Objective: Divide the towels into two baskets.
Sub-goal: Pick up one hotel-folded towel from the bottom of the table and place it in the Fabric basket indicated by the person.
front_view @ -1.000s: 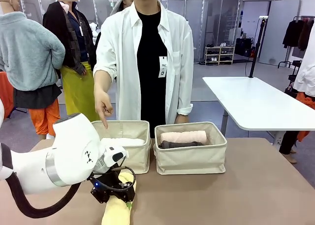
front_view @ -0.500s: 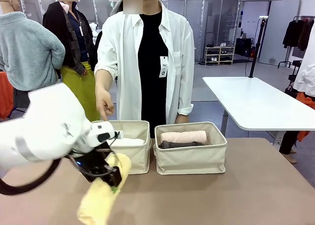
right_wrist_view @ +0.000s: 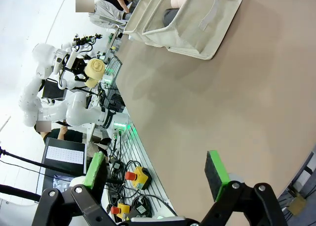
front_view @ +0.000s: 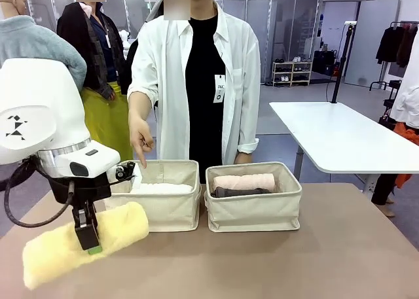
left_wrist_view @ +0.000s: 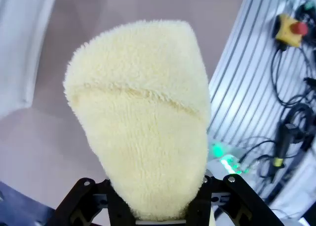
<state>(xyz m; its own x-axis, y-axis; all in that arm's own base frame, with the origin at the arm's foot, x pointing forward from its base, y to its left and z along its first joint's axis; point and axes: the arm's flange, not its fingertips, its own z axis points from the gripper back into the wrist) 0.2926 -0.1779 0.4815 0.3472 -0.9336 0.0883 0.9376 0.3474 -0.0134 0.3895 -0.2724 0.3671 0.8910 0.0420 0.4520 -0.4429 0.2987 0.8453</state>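
My left gripper (front_view: 88,239) is shut on the pale yellow towel (front_view: 121,226) and holds it off the table, left of and in front of the left basket (front_view: 169,211). In the left wrist view the yellow towel (left_wrist_view: 143,117) bulges out from between my fingers. A white towel (front_view: 162,188) lies in the left basket. The right basket (front_view: 255,212) holds a pale pink towel (front_view: 245,181) over a dark grey one (front_view: 239,192). My right gripper (right_wrist_view: 155,174) is open and holds nothing, well above the table's height.
A person in a white shirt stands behind the baskets, with one hand (front_view: 141,144) pointing down at the left basket's far rim. The brown table (front_view: 294,260) is bare in front of the baskets. A white table (front_view: 340,132) stands farther off at the right.
My left arm has lifted the yellow towel off the table and swung it up and to the left. The towel now hangs nearly level. The right gripper stays open.
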